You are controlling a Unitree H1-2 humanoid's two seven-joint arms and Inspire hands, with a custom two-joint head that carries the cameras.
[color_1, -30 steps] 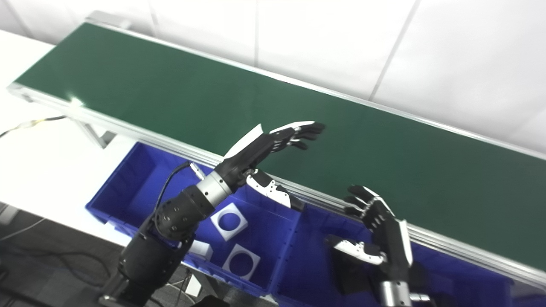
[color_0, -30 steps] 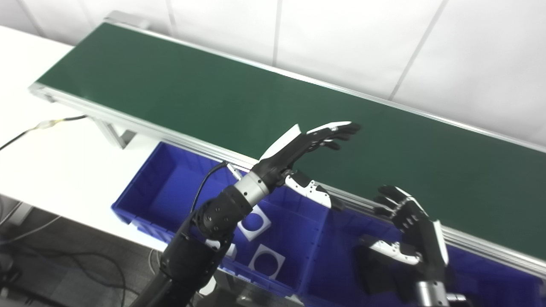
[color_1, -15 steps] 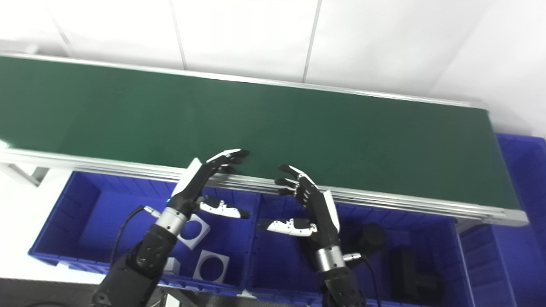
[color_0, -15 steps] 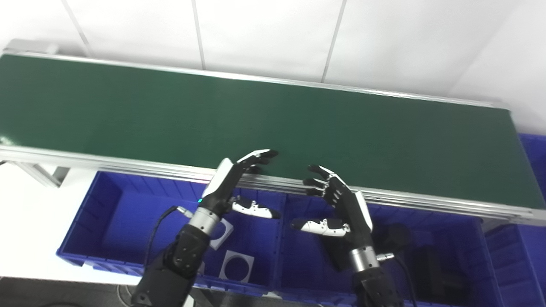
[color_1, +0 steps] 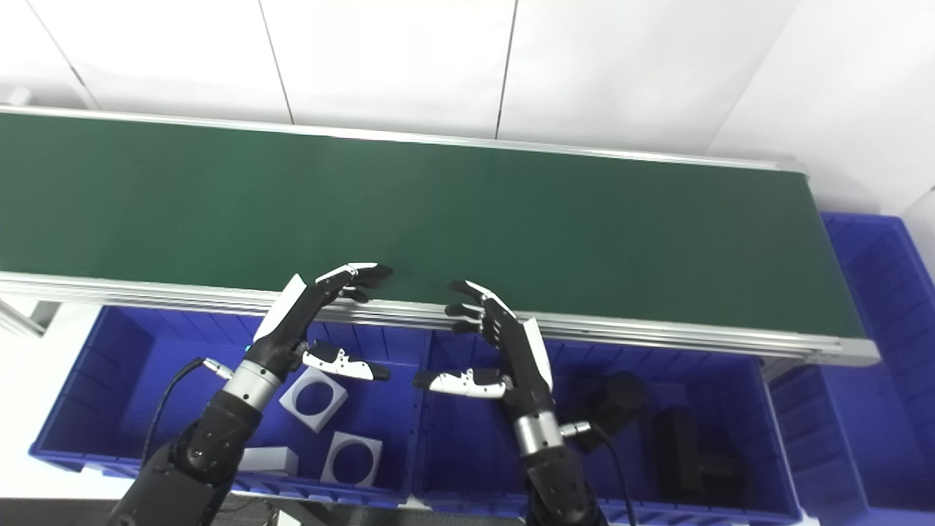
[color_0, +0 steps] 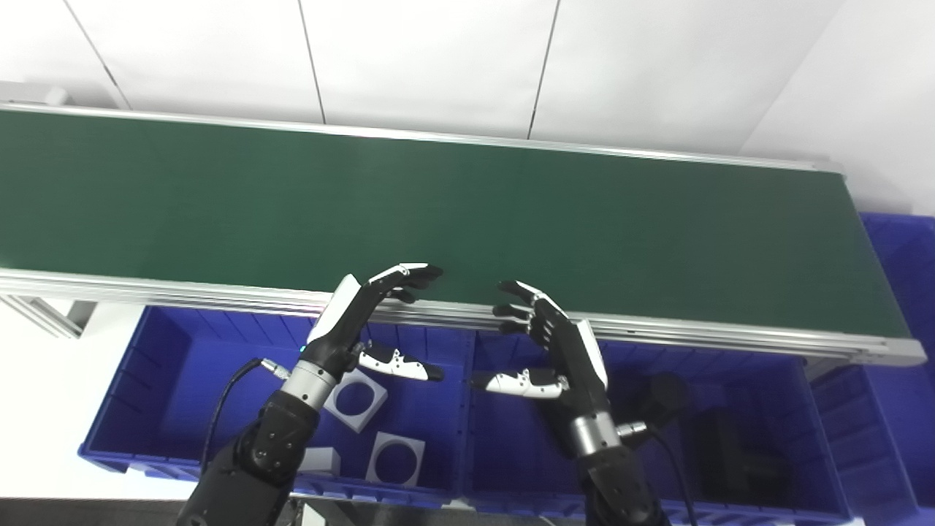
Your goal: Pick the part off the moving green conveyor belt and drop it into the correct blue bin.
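Observation:
The green conveyor belt [color_0: 467, 204] runs across the view and carries no part. My left hand [color_0: 358, 314] is open and empty, fingers over the belt's near rail. My right hand [color_0: 559, 347] is open and empty beside it, fingers apart near the rail. Below them the left blue bin [color_0: 182, 365] holds white square parts with round holes [color_0: 354, 387]. The middle blue bin [color_0: 803, 409] holds black parts [color_0: 738, 453].
A third blue bin [color_0: 906, 292] stands at the right end of the belt. The belt's aluminium near rail [color_0: 182, 291] runs just above the bins. White wall panels lie behind the belt. A cable [color_0: 226, 409] hangs from my left wrist.
The camera has swung right, so the belt now shows nearly level, with its right end in view. My left hand has drawn back from over the belt to the rail. Both hands stay open and empty.

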